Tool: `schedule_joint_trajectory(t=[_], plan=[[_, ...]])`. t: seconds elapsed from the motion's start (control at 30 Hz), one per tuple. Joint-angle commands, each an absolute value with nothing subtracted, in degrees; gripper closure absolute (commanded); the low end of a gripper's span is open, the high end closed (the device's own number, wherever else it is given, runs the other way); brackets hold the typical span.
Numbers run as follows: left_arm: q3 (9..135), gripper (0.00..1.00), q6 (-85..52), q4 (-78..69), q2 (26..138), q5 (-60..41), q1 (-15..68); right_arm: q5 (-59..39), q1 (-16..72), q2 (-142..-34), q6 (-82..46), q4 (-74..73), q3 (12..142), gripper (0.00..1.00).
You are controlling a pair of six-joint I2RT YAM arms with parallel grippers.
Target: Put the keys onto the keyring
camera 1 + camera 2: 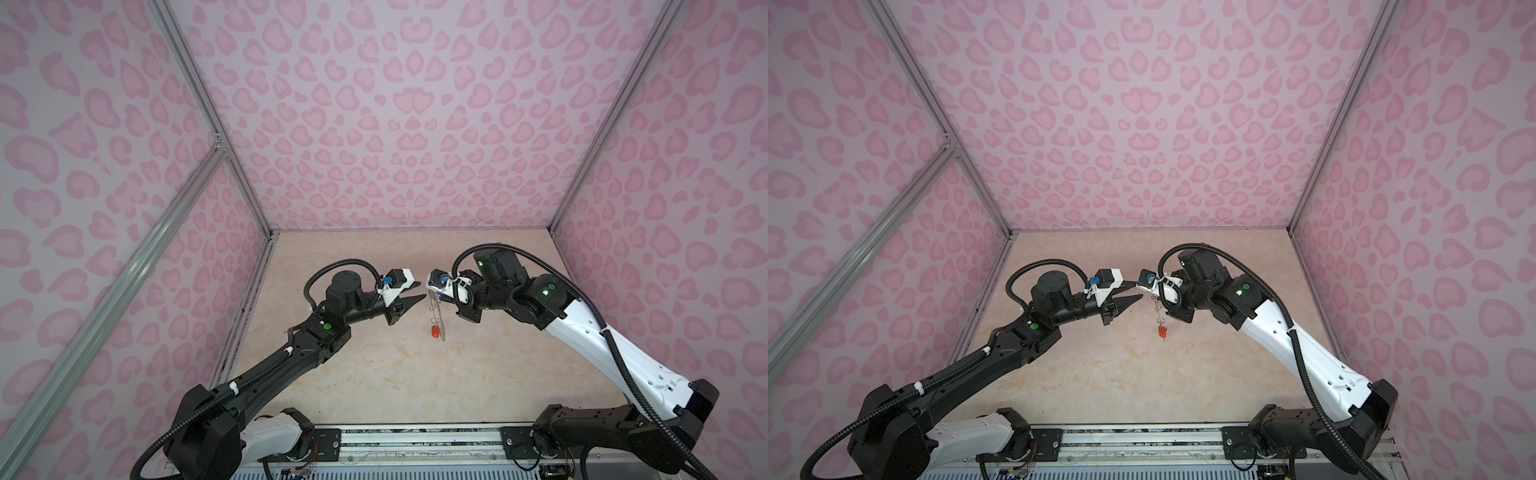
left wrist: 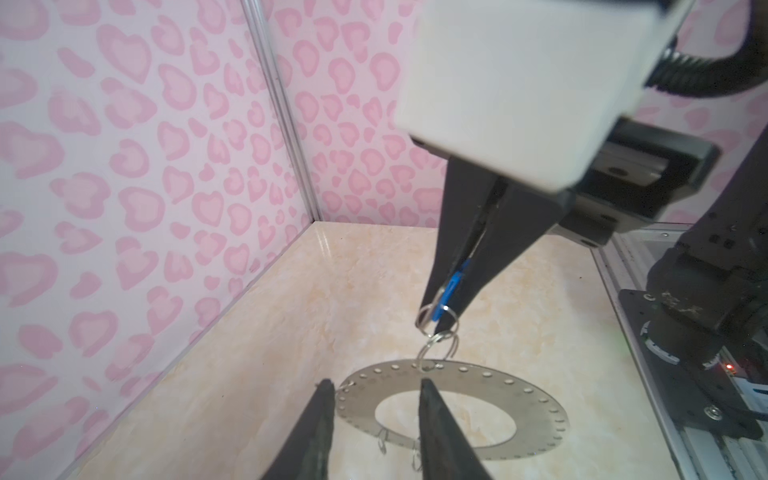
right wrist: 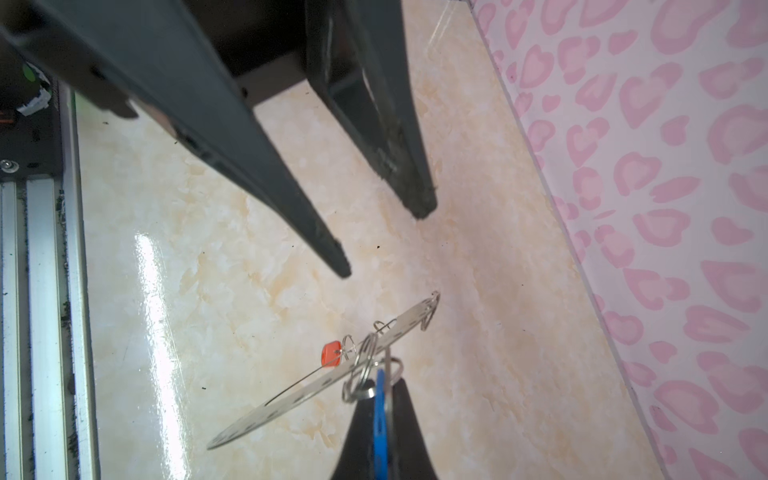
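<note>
Firstly, at the near edge a metal rail (image 1: 415,440) carries the bases of both arms. Beyond it the marble-look table (image 1: 374,374) lies bare across its full width, so the near half gives much free room. Further in, around the middle of the table, the two grippers meet tip to tip, close but not touching. The left gripper (image 1: 1137,290) has its fingers a moderate way apart with nothing between them; in the right wrist view the table shows through the gap. The right gripper (image 2: 440,309) has its fingers pressed together on the blue-tagged key (image 2: 445,297), and the blue tag sticks out at the tips. From this key some thin wire loops (image 2: 434,336) lead down to the keyring (image 2: 536,415). It hangs in the air under the right gripper, tilted, with its rim close to the left fingertips. The red-tagged key (image 1: 435,331) hangs from the lower edge of the keyring and is the lowest thing; whether its tip touches the table I cannot tell. Behind the grippers a strip of bare table continues to the back wall (image 1: 411,124). The side walls (image 1: 124,249) stand well apart from both grippers, though the lower part of the left arm runs along the left table edge.
</note>
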State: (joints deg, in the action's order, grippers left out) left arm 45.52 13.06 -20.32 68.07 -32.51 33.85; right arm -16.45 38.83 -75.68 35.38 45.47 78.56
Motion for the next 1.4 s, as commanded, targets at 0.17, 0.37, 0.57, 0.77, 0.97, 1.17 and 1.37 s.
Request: schedule_joint_trajectory(t=[0.17,0.37,0.57,0.77,0.97,1.17,1.37], plan=[[39.65,0.65,9.14,-19.01,60.47,-23.73,26.43,-18.91,38.86,-85.06,39.14,40.61,78.91,1.00],[39.11,0.65,8.06,-14.17,55.20,-14.55,24.37,-22.96,40.81,-96.78,42.82,40.41,91.84,1.00],[40.55,0.65,7.82,-8.43,54.47,-8.00,24.26,-26.96,41.04,-101.68,47.30,41.23,94.12,1.00],[40.78,0.65,6.86,-7.06,55.02,-6.74,24.28,-27.52,38.28,-101.78,50.48,36.71,80.95,1.00],[40.61,0.65,5.89,-6.64,54.71,-7.55,24.39,-26.70,35.80,-100.23,54.19,37.71,73.30,1.00],[40.52,0.65,5.49,-6.28,54.98,-7.91,25.21,-24.64,33.36,-100.11,56.68,39.70,67.75,1.00],[39.83,0.65,5.80,-6.72,56.82,-7.39,26.02,-22.54,31.12,-100.72,55.30,37.07,63.97,1.00]])
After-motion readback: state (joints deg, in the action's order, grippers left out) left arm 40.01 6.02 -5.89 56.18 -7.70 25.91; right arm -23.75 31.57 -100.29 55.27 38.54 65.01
